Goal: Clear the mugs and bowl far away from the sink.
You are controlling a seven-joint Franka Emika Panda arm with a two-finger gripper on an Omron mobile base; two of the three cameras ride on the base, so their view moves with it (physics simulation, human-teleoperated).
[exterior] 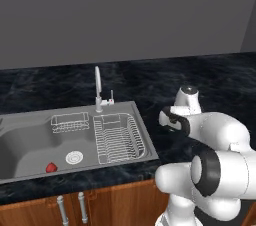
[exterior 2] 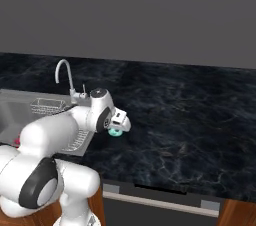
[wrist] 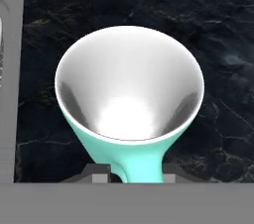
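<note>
A pale teal mug [wrist: 129,89] with a white inside stands upright on the black marble counter, just right of the sink's [exterior: 30,145] steel edge [wrist: 12,69]. My gripper [wrist: 134,176] comes down over the mug's near side. Its two dark fingertips [wrist: 99,174] stand apart with the teal wall between them, so it is not yet shut on the mug. In the right base view the mug [exterior 2: 116,132] peeks out under the gripper [exterior 2: 119,124] beside the sink [exterior 2: 10,105]. The bowl is out of view.
The sink holds a wire basket [exterior: 70,122], a ribbed draining rack [exterior: 117,137], a round drain [exterior: 74,157] and a small red thing [exterior: 51,168]. The faucet [exterior: 98,87] rises behind it. Dark counter [exterior 2: 190,120] stretches wide to the right.
</note>
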